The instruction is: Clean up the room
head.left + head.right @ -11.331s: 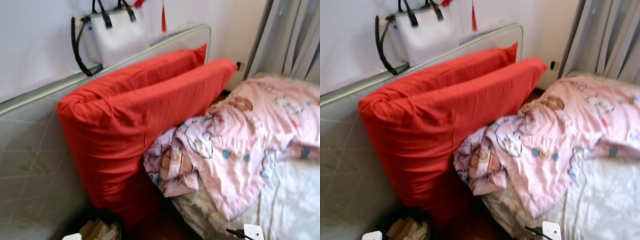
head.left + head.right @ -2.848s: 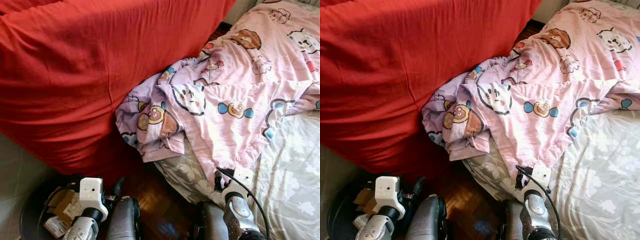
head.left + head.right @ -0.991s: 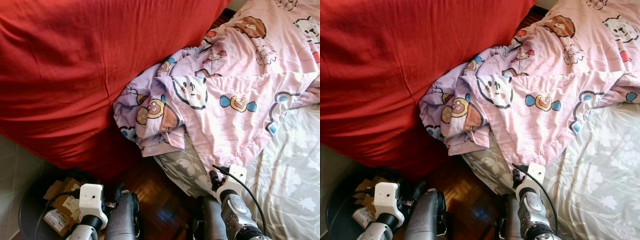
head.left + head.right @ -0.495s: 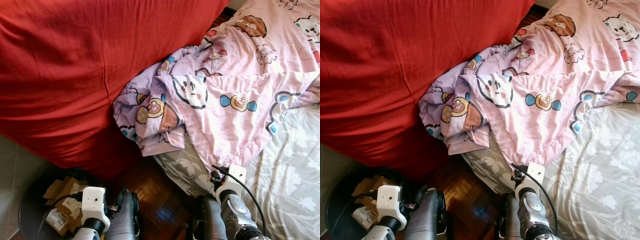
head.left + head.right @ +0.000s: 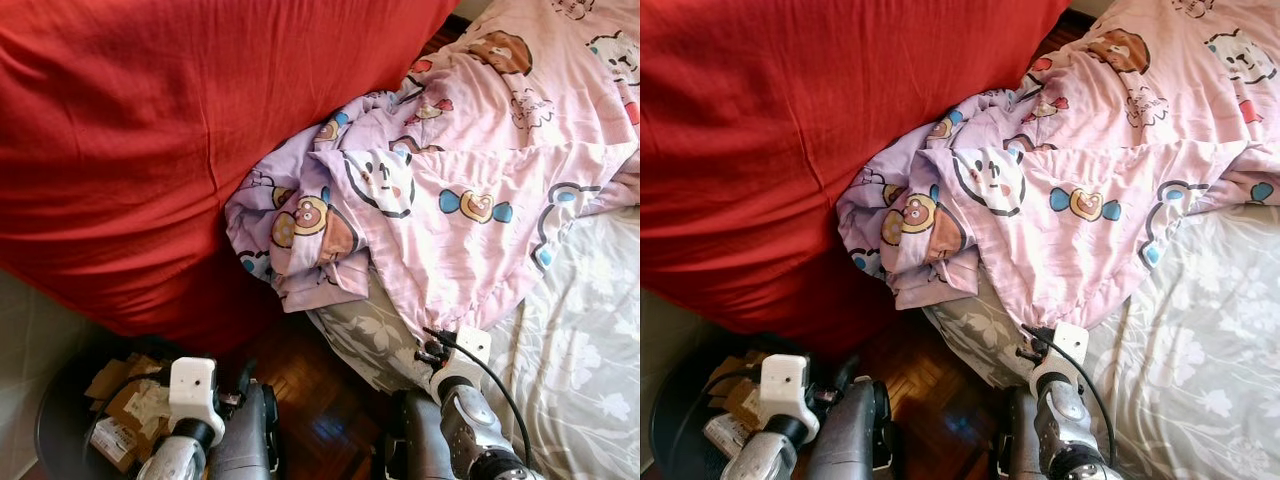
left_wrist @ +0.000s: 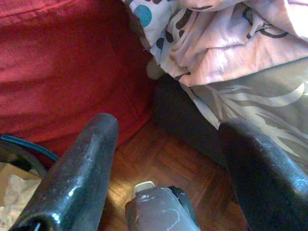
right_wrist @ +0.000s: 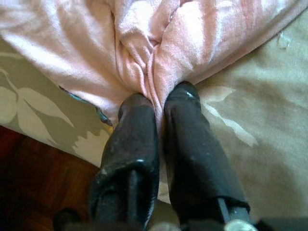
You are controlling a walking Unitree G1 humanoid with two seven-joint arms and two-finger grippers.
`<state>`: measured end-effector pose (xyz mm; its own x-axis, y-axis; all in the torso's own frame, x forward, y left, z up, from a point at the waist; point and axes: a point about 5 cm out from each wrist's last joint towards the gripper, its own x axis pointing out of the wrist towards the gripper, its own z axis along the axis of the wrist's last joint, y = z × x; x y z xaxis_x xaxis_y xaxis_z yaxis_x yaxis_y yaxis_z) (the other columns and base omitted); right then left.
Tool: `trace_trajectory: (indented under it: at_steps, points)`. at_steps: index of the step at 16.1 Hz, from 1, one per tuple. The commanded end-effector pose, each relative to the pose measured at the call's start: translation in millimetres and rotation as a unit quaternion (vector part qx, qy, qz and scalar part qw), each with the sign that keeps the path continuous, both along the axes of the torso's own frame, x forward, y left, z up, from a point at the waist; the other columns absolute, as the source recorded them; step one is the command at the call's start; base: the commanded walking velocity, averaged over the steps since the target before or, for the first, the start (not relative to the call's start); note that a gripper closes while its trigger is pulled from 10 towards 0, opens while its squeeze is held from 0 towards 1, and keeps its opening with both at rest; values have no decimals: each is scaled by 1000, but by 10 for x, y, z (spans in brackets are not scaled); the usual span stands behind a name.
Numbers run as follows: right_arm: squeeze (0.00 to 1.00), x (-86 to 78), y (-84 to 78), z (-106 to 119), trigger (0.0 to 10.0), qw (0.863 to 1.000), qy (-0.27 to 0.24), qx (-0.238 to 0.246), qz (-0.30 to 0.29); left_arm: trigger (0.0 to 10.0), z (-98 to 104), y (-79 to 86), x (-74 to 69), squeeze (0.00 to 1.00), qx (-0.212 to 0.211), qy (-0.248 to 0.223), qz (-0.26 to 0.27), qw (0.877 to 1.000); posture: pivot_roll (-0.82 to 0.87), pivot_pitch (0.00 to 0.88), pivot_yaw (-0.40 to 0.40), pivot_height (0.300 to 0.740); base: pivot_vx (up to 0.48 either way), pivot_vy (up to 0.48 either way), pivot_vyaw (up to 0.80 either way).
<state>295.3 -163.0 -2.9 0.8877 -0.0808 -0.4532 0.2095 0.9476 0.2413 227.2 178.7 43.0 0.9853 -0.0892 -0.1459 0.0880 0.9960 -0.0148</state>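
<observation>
A pink cartoon-print quilt [image 5: 470,180] lies crumpled over the bed, its bunched corner hanging off the near edge against the big red cushion [image 5: 150,140]. My right gripper [image 7: 159,103] is shut on the quilt's lower hem, and pink cloth is pinched between its two black fingers [image 7: 134,139]. That arm reaches up to the hem at the bed's edge [image 5: 445,355]. My left gripper [image 6: 168,130] is open and holds nothing. It hovers low over the wood floor between the cushion and the bed. The left wrist [image 5: 193,395] sits beside a bin.
A grey floral sheet [image 5: 590,340] covers the mattress on the right. A dark round bin [image 5: 60,420] with cardboard and paper scraps stands at the lower left. Between the cushion and the bed runs a narrow strip of dark parquet floor [image 5: 320,400].
Since the oldest frames my view has dropped down and closer, bringing both arms in. Over the last second the left wrist has edged slightly right. The right gripper stays at the quilt hem.
</observation>
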Motion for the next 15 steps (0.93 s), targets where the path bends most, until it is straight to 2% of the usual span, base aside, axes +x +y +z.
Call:
trace_trajectory:
  at_steps: [1, 3, 7, 8, 9, 11, 15]
  points:
    - [0, -37, -1, -43, 0, 1000, 12, 4, -2, 10000, -101, 88, -18, 0, 8, 17, 17, 1000, 83, 231, 6, 617, 0, 0, 0]
    - [0, -9, -30, -6, 0, 1000, -1, 1, -1, 10000, -119, 171, 53, 0, -3, 17, 40, 999, 76, 209, 5, 617, 0, 0, 0]
    - [0, -29, -139, 55, 0, 997, -47, -51, 29, 10000, -156, 284, 161, 0, -32, 16, 82, 996, 38, 152, -6, 617, 0, 0, 0]
    - [0, -55, -187, 54, 7137, 996, -53, -62, 28, 10000, -179, 279, 162, 0, -33, 17, 84, 996, 31, 147, -9, 617, 0, 0, 0]
    - [0, -78, -223, 55, 10000, 995, -61, -67, 31, 10000, -205, 253, 167, 0, -35, 19, 84, 996, 18, 140, -15, 617, 0, 0, 0]
    - [0, -94, -238, 59, 10000, 994, -69, -72, 36, 10000, -221, 226, 173, 0, -39, 19, 83, 996, 13, 136, -20, 617, 0, 0, 0]
    - [0, -71, -239, 103, 10000, 992, -85, -79, 40, 10000, -256, 183, 193, 0, -46, 18, 83, 995, 11, 114, -29, 647, 0, 0, 0]
